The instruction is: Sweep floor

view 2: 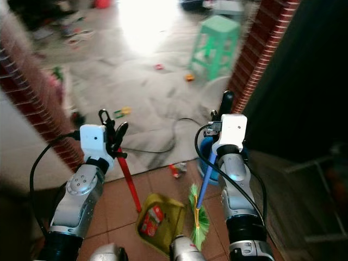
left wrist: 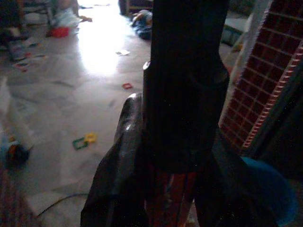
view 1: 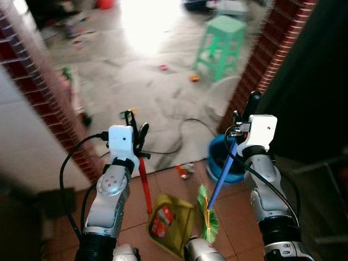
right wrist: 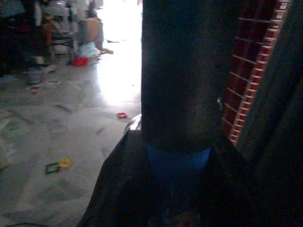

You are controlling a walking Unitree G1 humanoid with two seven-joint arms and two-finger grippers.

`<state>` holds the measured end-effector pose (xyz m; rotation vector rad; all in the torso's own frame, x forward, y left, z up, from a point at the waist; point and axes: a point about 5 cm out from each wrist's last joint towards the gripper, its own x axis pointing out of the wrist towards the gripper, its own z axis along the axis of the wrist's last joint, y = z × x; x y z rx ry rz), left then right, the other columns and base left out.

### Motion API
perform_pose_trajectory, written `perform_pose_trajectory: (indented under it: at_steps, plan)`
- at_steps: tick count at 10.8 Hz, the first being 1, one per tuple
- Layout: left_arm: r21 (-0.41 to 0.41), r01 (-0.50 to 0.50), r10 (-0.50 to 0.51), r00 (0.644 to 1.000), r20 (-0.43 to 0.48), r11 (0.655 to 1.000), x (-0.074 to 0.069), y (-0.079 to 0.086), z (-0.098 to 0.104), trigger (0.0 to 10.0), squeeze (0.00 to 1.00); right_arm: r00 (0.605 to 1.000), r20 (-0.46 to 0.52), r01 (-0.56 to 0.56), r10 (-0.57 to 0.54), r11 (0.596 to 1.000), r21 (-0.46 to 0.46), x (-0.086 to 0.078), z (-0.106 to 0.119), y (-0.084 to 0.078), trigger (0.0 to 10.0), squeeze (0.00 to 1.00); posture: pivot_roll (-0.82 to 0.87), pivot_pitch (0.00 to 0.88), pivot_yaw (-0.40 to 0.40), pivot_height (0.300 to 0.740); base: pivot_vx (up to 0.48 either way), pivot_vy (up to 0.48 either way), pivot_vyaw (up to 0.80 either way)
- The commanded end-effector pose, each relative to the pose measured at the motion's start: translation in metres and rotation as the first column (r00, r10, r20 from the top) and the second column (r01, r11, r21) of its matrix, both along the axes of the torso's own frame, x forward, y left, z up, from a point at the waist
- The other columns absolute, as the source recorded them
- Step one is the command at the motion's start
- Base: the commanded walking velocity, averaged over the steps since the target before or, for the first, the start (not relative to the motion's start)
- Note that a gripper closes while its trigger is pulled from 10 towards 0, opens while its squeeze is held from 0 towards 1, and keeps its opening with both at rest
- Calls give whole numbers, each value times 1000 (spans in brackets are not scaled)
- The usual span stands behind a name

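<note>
Two tools are being carried together: the left gripper is clamping the red handle of a yellow dustpan, and the right gripper is closing on the blue handle of a broom with green bristles. The dustpan is already holding a red wrapper (so some sweeping looks done). Scraps are lying just ahead beside a blue bucket, with more litter near a green stool awaiting collection.
</note>
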<state>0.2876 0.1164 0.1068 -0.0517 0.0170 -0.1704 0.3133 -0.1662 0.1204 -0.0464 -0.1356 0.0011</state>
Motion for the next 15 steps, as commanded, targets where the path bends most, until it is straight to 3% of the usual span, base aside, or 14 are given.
perform_pose_trajectory:
  at_steps: [1,8,15]
  plan:
    - [-33,12,-10,999,51,999,1,-2,13,10000,0,999,37,-2,3,1000,-7,2,11,-1,10000,0,-2,43,-28,740,0,0,-544]
    - [-46,2,-1,1000,31,999,0,-4,11,10000,0,1000,20,-19,19,1000,-7,3,10,-3,10000,0,-4,35,-35,740,0,0,0]
    - [-47,-4,6,1000,26,999,1,-4,11,10000,0,1000,15,-18,18,1000,-10,5,10,-4,10000,0,-9,38,-34,740,-359,0,0]
